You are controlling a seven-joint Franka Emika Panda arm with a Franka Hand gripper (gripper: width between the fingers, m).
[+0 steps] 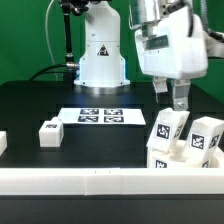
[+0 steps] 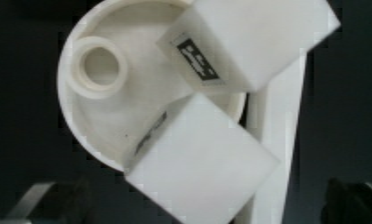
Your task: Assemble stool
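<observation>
The white plastic round stool seat (image 2: 94, 125) lies underside up against the long white border rail (image 1: 60, 182) at the exterior view's right. Its two blocky white tagged legs (image 1: 166, 130) point upward. The two-finger gripper (image 1: 170, 100) hangs above, released and empty.

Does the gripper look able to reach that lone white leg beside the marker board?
Probably yes: the leg stands by itself with nothing over or around it, and the gripper is open and empty.

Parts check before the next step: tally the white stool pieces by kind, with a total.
Seat: 1
Legs: 3 (one loose, two at the seat)
Total: 4
Not counted: cut-off white piece at the exterior view's left edge.
</observation>
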